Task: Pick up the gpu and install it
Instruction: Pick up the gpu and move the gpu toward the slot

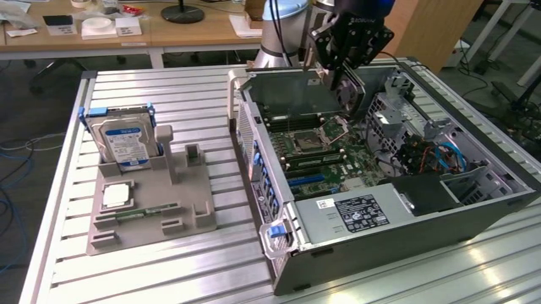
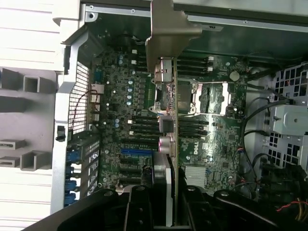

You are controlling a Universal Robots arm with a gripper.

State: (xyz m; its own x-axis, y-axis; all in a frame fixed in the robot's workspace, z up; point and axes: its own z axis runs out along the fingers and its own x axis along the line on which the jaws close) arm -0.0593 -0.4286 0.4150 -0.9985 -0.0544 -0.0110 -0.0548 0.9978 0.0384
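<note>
Two zones on my screen: at nine o'clock in the exterior view sits the grey stand (image 1: 152, 209) with the hard drive (image 1: 125, 142); toward three, the open computer case (image 1: 406, 253). The gpu (image 1: 353, 95) hangs edge-down over the motherboard (image 1: 313, 145), at the case's twelve o'clock, not yet seated, I judge. Done well, I'd square its edge over the slot and descend straight. The gripper (image 2: 171, 204) has its fingers (image 2: 139, 209) partly closed, pinching the card's faces.
</note>
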